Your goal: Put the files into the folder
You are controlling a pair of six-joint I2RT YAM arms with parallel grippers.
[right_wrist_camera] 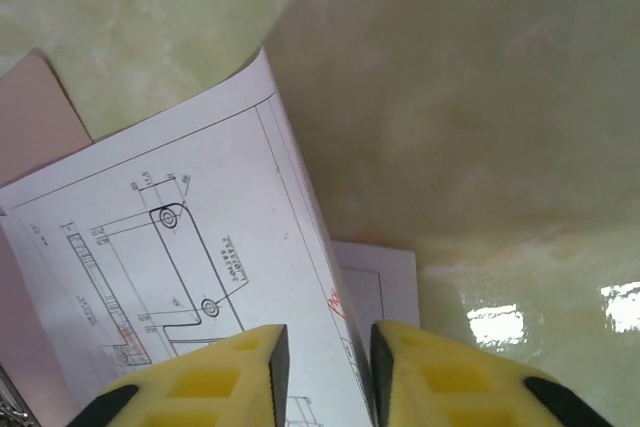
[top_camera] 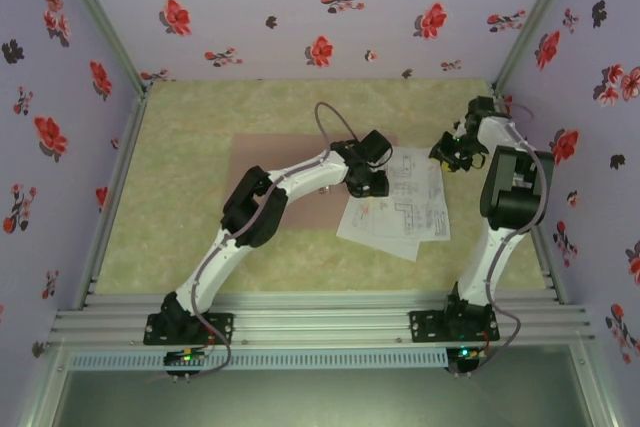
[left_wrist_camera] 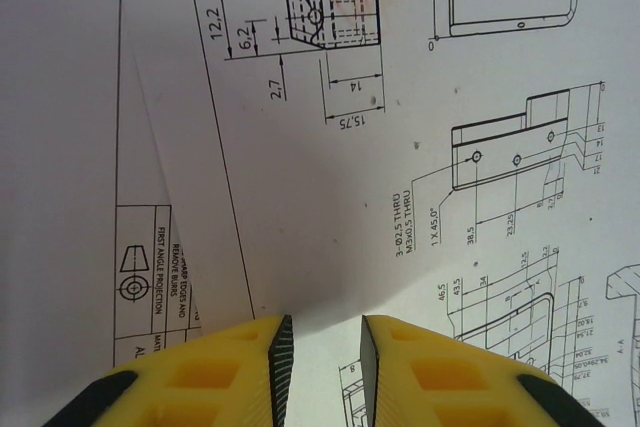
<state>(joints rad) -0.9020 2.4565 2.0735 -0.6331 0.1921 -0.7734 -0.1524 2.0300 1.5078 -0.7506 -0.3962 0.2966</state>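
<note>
The files point(top_camera: 405, 209) are white sheets with line drawings, fanned out right of the table's middle. Their left part overlaps the pinkish-brown folder point(top_camera: 290, 162), which lies flat under my left arm. My left gripper point(top_camera: 368, 183) is down over the sheets' left part. In the left wrist view the files point(left_wrist_camera: 350, 147) lie close below the left gripper point(left_wrist_camera: 325, 322), whose jaws stand a little apart with nothing between them. My right gripper point(top_camera: 455, 154) is at the sheets' far right corner. In the right wrist view the right gripper point(right_wrist_camera: 328, 332) is narrowly open, and the top sheet's point(right_wrist_camera: 200, 237) right edge runs between its fingers. A lower sheet point(right_wrist_camera: 385, 282) pokes out, and a folder point(right_wrist_camera: 40, 97) corner shows.
The table point(top_camera: 190, 147) has a pale green marbled top, with floral walls on three sides. An aluminium rail point(top_camera: 320, 322) along the near edge carries both arm bases. Bare tabletop point(right_wrist_camera: 480, 97) lies to the right of the sheets.
</note>
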